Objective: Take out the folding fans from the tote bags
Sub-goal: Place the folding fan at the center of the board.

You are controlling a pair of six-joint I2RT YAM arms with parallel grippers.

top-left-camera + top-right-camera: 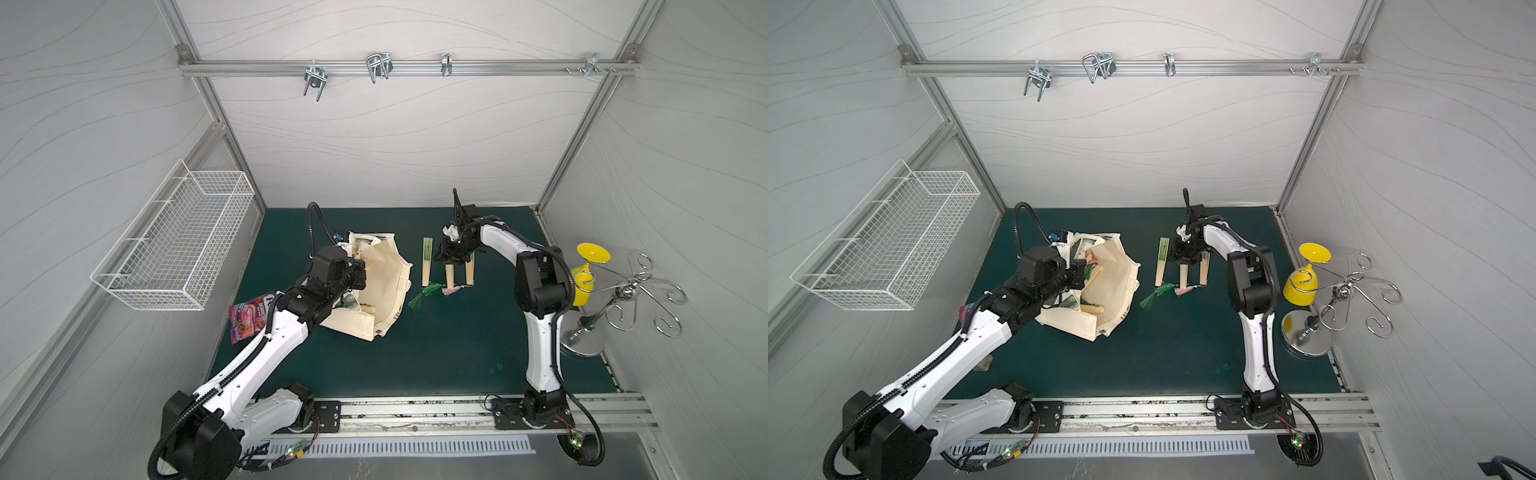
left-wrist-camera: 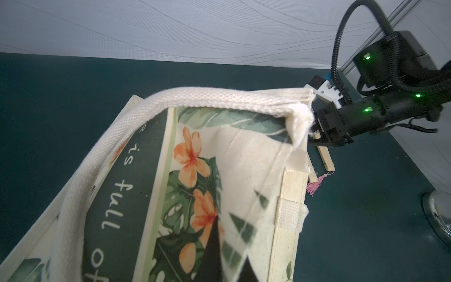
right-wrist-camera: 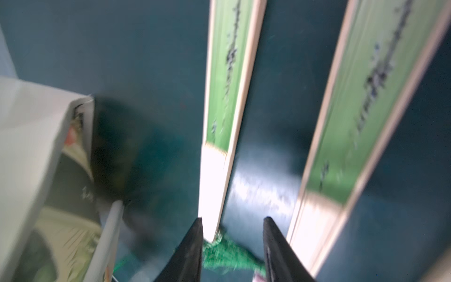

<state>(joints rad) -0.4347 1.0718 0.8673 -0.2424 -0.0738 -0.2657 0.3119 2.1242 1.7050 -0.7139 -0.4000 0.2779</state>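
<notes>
The cream tote bag (image 1: 384, 286) lies slumped on the green mat, its mouth open toward my left arm. My left gripper (image 1: 360, 275) is shut on the bag's cloth near the rim; in the left wrist view its dark fingers (image 2: 211, 246) pinch the printed fabric (image 2: 246, 195). Three closed folding fans lie side by side right of the bag: one with a green tassel (image 1: 427, 261), a middle one (image 1: 449, 277) and a third (image 1: 469, 272). My right gripper (image 3: 233, 218) hovers open just above them, nothing between its fingers. Two green-topped fans (image 3: 229, 85) (image 3: 366, 109) fill the blurred right wrist view.
A pink snack packet (image 1: 249, 322) lies by my left arm. A white wire basket (image 1: 178, 245) hangs on the left wall. A yellow goblet and a chrome rack (image 1: 623, 293) stand at the mat's right edge. Metal hooks (image 1: 378, 66) hang on the back rail.
</notes>
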